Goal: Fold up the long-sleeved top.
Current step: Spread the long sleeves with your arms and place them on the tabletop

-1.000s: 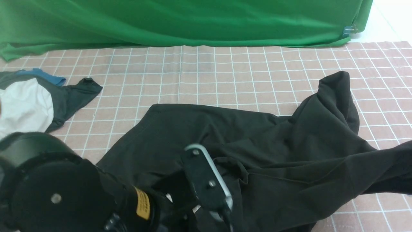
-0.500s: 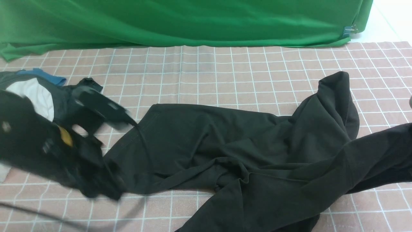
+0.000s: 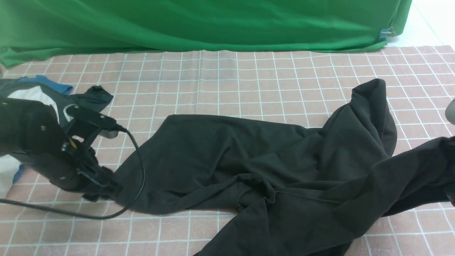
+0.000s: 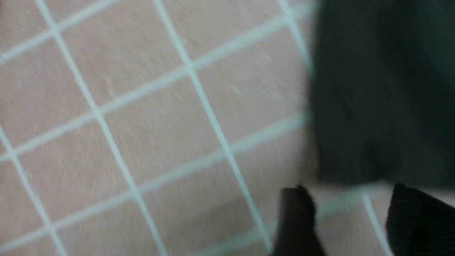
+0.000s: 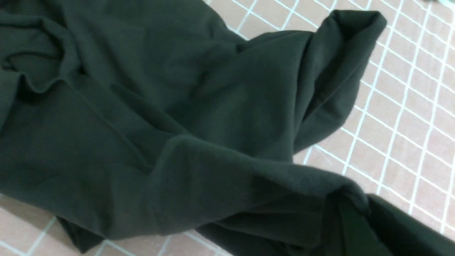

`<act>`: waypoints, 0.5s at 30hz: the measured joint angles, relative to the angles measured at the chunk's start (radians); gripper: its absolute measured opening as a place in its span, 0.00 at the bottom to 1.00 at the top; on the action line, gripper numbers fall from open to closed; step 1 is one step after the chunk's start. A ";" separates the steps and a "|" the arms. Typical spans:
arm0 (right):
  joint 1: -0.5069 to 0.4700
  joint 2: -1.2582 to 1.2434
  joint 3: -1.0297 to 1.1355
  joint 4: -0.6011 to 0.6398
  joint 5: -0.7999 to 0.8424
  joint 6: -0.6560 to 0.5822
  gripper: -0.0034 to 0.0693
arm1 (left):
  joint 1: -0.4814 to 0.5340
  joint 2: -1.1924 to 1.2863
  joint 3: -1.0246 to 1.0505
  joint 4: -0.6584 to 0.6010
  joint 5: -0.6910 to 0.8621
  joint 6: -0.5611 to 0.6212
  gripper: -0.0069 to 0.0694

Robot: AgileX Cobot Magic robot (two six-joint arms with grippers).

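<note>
The long-sleeved top (image 3: 256,167) is a big black knit lying crumpled across the pink checked cloth, with one part standing up at the right. My left gripper (image 3: 106,186) sits low at the top's near left corner. In the left wrist view it (image 4: 348,193) is open, bare checked cloth shows between its fingers, and the top's edge (image 4: 384,89) lies just beyond the tips. My right gripper (image 5: 359,204) is shut on a bunched fold of the top (image 5: 177,124), holding it raised at the right edge of the front view. That view's edge cuts off its jaws.
A white garment (image 3: 28,96) and a smaller dark cloth (image 3: 93,96) with blue trim lie at the far left, behind my left arm. The left arm's cable (image 3: 138,160) loops over the top's left edge. A green backdrop (image 3: 213,25) closes off the back.
My left arm has swung from the front middle over to the left and come down at the top's left corner. The right side of the top has stayed about where it was.
</note>
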 joint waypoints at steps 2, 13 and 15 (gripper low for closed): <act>0.000 0.000 0.000 0.008 -0.005 -0.005 0.12 | 0.000 0.036 0.000 -0.019 -0.090 -0.013 0.70; 0.000 0.000 0.001 0.024 -0.011 -0.007 0.12 | 0.000 0.128 -0.022 -0.110 -0.085 -0.013 0.60; 0.000 0.000 0.001 0.025 -0.011 -0.008 0.12 | 0.000 0.128 -0.024 -0.115 -0.069 -0.013 0.53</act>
